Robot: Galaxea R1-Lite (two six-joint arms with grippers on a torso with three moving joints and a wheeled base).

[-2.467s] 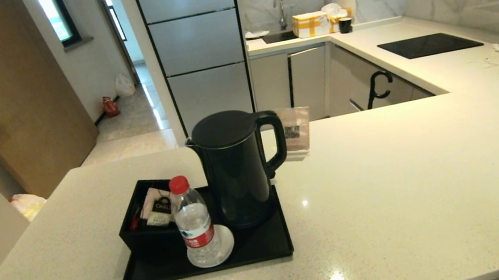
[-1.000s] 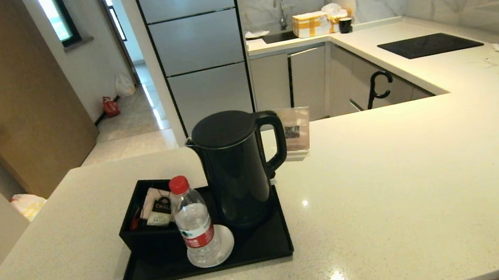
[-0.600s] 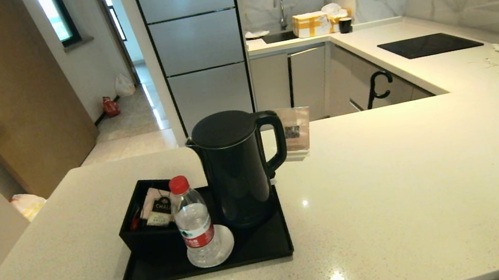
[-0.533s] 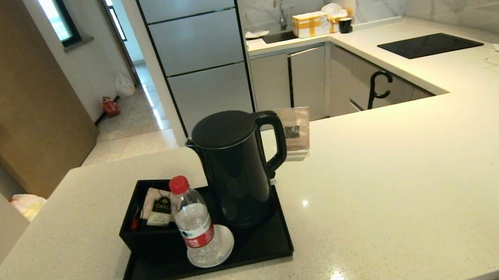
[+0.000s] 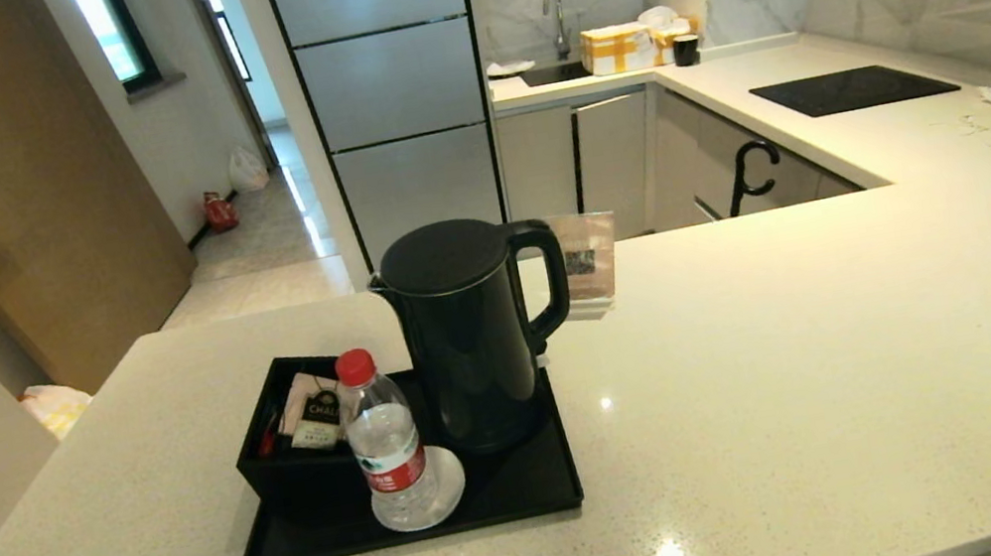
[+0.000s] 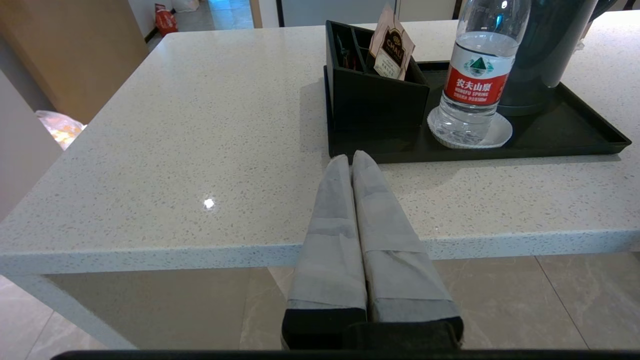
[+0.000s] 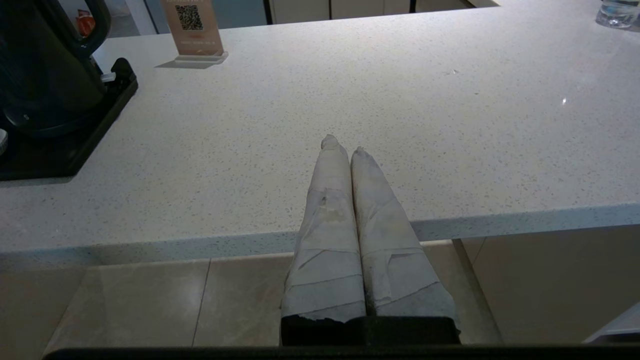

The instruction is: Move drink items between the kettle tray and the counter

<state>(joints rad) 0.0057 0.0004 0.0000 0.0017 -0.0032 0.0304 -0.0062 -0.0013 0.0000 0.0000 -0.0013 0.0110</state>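
While both taped pincers (image 6: 350, 159) (image 7: 342, 145) stay pressed together (empty), the glossy kettle (image 5: 469, 333) seemingly sits on the flat tray (image 5: 532, 493).

- Head cam: high, looking forward and down over the counter (image 5: 770, 353), whole tray (image 5: 532, 493) in frame.
- Left wrist cam: low, just off the counter's near edge, facing the tray's bottle (image 6: 475, 80) end, close.
- Right wrist cam: same height, facing bare counter; kettle (image 7: 40, 65) at frame edge.
- All three share tray and kettle.
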